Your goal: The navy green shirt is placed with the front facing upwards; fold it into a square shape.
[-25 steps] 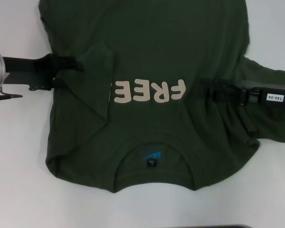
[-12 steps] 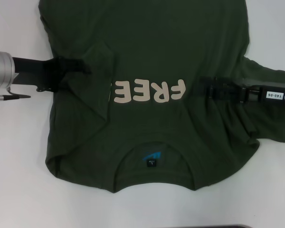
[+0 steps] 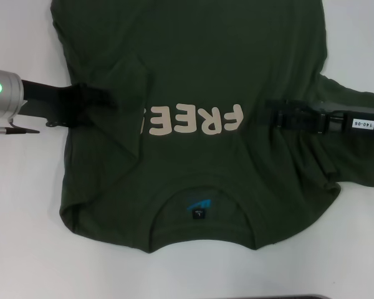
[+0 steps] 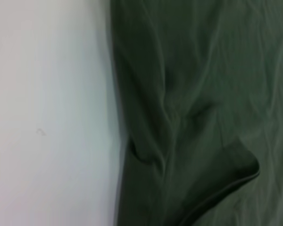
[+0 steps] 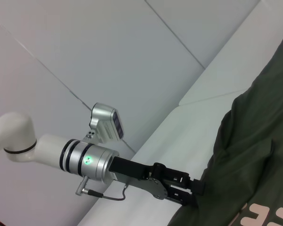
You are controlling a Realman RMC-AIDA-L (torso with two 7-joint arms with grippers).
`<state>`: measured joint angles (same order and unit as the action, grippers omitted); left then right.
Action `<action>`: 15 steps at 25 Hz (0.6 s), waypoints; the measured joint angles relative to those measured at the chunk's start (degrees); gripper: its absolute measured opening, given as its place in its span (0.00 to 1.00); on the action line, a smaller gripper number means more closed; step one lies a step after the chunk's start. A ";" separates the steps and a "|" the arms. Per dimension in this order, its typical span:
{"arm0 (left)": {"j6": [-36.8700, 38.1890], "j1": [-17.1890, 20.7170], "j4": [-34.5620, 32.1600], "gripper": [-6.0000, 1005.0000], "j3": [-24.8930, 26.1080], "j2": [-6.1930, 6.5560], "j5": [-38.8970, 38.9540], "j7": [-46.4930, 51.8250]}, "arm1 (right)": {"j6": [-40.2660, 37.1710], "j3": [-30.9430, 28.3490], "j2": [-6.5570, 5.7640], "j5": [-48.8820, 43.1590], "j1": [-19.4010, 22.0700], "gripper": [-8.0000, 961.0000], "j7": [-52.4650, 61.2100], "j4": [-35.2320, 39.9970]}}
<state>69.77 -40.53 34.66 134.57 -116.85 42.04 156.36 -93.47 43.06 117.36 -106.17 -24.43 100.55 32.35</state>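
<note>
The navy green shirt (image 3: pixel 193 81) lies spread on the white tabletop (image 3: pixel 25 205), chest up, its collar and black neck label (image 3: pixel 198 213) at the near edge and the pale letters "FREE" (image 3: pixel 196 120) across the middle. Its left-side sleeve is folded in over the body beside the letters. The left hand (image 3: pixel 106 98) sits over that folded sleeve; the right hand (image 3: pixel 271 116) hovers over the cloth just beside the "F". The left is open; whether the right is clenched or released cannot be told.
</note>
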 joint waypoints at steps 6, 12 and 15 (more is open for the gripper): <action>0.74 -0.42 0.28 0.69 -0.01 0.05 -0.75 -0.10 | 0.00 0.01 -0.06 0.00 -0.14 0.94 0.00 0.00; 2.61 -0.37 0.79 0.57 0.76 0.06 0.43 -0.70 | 0.04 -0.07 -0.05 0.00 -0.29 0.94 0.00 0.00; 3.30 -0.32 1.00 0.40 0.78 0.10 0.89 -0.86 | 0.15 -0.08 -0.03 0.00 -0.44 0.94 0.00 0.00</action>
<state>73.07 -40.85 35.66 135.35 -116.76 42.93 155.50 -93.32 42.98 117.33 -106.17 -24.87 100.55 32.34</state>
